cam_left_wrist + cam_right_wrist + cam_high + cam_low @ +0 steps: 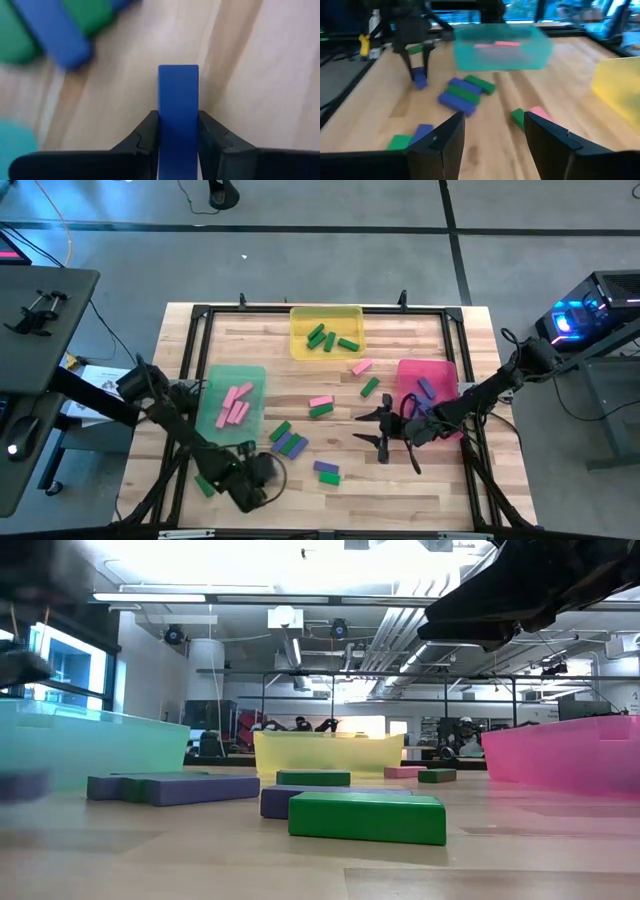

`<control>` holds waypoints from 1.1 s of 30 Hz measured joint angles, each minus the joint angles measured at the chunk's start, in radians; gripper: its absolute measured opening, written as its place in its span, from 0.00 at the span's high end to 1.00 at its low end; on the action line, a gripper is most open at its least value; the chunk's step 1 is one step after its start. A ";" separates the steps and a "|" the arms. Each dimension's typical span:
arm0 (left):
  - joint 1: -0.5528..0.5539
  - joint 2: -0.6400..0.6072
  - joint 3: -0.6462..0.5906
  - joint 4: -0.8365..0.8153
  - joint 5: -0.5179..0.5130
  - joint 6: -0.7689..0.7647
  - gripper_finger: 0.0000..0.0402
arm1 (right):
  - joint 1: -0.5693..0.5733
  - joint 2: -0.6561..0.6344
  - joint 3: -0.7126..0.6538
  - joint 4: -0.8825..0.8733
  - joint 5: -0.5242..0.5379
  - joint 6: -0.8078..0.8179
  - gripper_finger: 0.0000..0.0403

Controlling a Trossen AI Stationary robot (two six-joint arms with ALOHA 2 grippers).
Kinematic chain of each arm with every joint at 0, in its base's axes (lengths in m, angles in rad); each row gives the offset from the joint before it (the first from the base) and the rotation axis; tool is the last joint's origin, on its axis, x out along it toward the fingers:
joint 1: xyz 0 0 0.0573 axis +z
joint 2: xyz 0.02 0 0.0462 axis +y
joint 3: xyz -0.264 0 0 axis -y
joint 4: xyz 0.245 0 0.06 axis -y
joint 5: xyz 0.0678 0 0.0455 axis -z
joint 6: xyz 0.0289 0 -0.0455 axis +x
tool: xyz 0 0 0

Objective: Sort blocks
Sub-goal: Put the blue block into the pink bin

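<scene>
My left gripper [178, 131] is near the table's front left and is shut on a blue block [178, 95]. The right wrist view shows the same block [420, 80] below that gripper. Loose green and blue blocks [287, 440] lie just beyond it on the wood. My right gripper [492, 145] hangs open above the table's middle right [385, 435], with nothing between its fingers. The green tray [232, 398] holds pink blocks, and the yellow tray [325, 330] holds green blocks. A blue-purple block lies in the pink tray [428, 395]. My left gripper pinches the blue block's two long sides [178, 117] between its two fingers [150, 131]. The fingers slant steeply down from above and run along the block. The block's free end [178, 72] sticks out past the fingertips toward the table. Whether it clears the wood, I cannot tell.
More blocks lie loose: a blue and green pair [326, 472], a pink and green pair [320, 406], a pink one [361, 366], a green one [369, 387], and a green one [205, 485] by the front left. A dark frame rims the table.
</scene>
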 joint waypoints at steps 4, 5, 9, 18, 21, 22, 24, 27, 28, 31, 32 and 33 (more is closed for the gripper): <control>0.054 0.000 0.077 0.046 -0.111 0.185 0.84 | 0.000 0.002 0.000 0.021 -0.150 -0.036 0.53; 0.067 0.000 0.099 0.051 -0.148 0.243 0.84 | 0.001 0.007 0.000 0.043 -0.177 -0.060 0.53; 0.128 -0.001 0.165 0.153 -0.276 0.494 0.84 | 0.029 0.054 0.003 0.180 -0.210 -0.191 0.53; 0.255 -0.001 0.182 0.525 -0.349 0.884 0.83 | 0.029 0.205 0.129 0.308 -0.200 -0.322 0.53; 0.273 -0.001 0.181 0.577 -0.351 0.940 0.83 | 0.017 0.241 0.175 0.306 -0.180 -0.322 0.53; 0.276 -0.002 0.180 0.580 -0.358 0.955 0.83 | 0.015 0.247 0.186 0.297 -0.146 -0.321 0.53; 0.279 -0.001 0.180 0.587 -0.360 0.968 0.83 | 0.020 0.251 0.201 0.281 -0.075 -0.320 0.53; 0.282 -0.002 0.180 0.594 -0.359 0.963 0.83 | 0.031 0.249 0.207 0.267 -0.035 -0.324 0.53; 0.281 -0.002 0.181 0.600 -0.355 0.963 0.83 | 0.033 0.249 0.207 0.266 -0.039 -0.325 0.53; 0.277 -0.002 0.181 0.603 -0.353 0.961 0.82 | 0.035 0.249 0.207 0.252 -0.082 -0.313 0.56; 0.276 -0.002 0.181 0.603 -0.352 0.961 0.82 | 0.035 0.249 0.207 0.249 -0.089 -0.309 0.58; 0.276 -0.002 0.181 0.602 -0.349 0.961 0.82 | 0.035 0.249 0.207 0.247 -0.090 -0.307 0.61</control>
